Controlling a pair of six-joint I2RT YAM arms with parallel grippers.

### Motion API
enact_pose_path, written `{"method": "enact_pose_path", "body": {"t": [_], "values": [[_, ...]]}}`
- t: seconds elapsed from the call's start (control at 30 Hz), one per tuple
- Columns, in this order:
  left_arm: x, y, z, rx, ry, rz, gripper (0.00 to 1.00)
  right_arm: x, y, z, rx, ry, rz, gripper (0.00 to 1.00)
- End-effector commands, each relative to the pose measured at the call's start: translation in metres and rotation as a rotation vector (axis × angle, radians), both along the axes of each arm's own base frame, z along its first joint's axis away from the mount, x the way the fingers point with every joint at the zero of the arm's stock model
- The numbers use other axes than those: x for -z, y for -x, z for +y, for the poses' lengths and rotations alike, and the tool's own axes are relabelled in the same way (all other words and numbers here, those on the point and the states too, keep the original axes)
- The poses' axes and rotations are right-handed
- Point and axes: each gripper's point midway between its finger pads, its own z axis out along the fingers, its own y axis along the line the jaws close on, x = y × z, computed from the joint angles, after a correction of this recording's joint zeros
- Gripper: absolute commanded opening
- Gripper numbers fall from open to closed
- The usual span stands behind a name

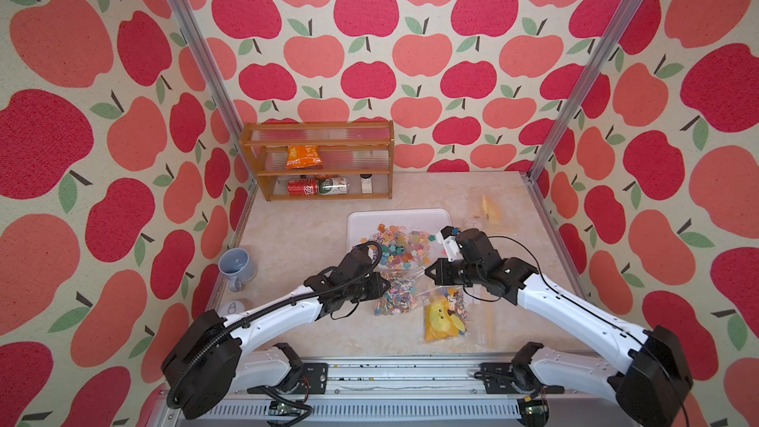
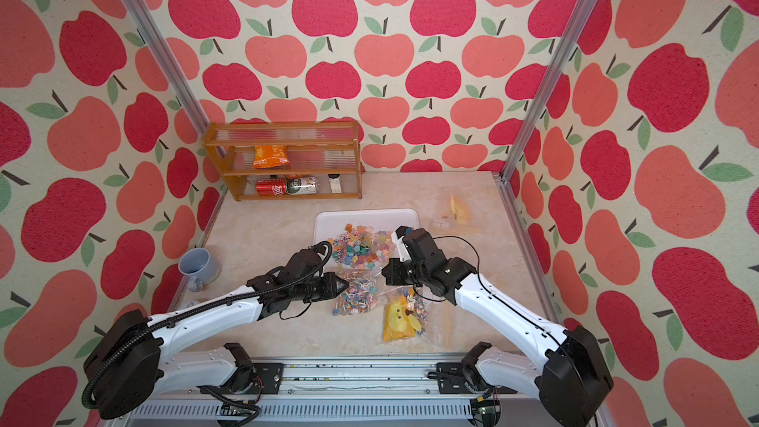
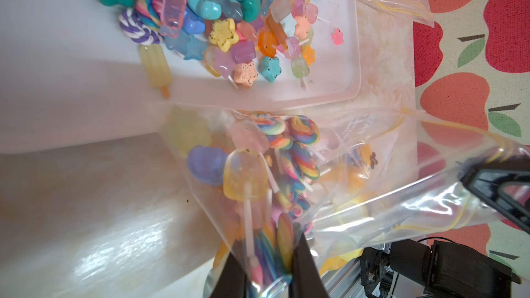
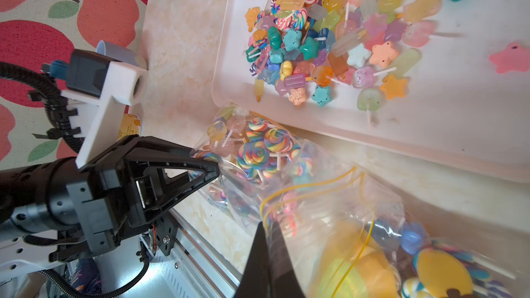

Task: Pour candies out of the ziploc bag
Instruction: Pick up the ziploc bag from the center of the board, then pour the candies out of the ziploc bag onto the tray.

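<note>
A clear ziploc bag [image 1: 395, 295] [image 2: 355, 295] hangs stretched between my two grippers, just in front of the white tray [image 1: 357, 219] [image 2: 324, 219]. My left gripper [image 1: 387, 283] [image 3: 268, 268] is shut on one end of it, with swirled lollipops [image 3: 286, 150] [image 4: 258, 147] pressed between the jaws inside the plastic. At the other end my right gripper [image 1: 428, 272] [image 4: 268, 232] is shut on the thin film by the yellow zip line. A heap of loose candies [image 1: 394, 242] [image 2: 361, 246] [image 3: 229, 21] [image 4: 338, 38] lies in the tray.
Under my right arm lies a second bag [image 1: 443, 318] [image 2: 400, 316] with a yellow soft thing and sweets. A flat clear bag [image 1: 488, 209] lies at the back right. A blue mug [image 1: 236, 267] stands at the left. The wooden shelf [image 1: 316, 160] holds an orange packet and cans.
</note>
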Motion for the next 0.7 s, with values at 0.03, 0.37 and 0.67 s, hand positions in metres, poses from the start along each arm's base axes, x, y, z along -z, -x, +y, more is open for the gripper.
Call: {"method": "enact_pose_path", "body": {"t": [0.03,0.37,0.67], "values": [[-0.008,-0.006,0.007,0.001,0.003,-0.037,0.0,-0.033,-0.02,0.012,-0.023,-0.048,-0.097,0.0],[-0.025,-0.026,0.016,-0.025,0.018,-0.074,0.0,-0.059,-0.044,0.023,-0.042,-0.065,-0.145,0.0],[-0.04,-0.056,0.02,-0.042,0.031,-0.113,0.0,-0.077,-0.072,0.029,-0.051,-0.079,-0.182,0.0]]}}
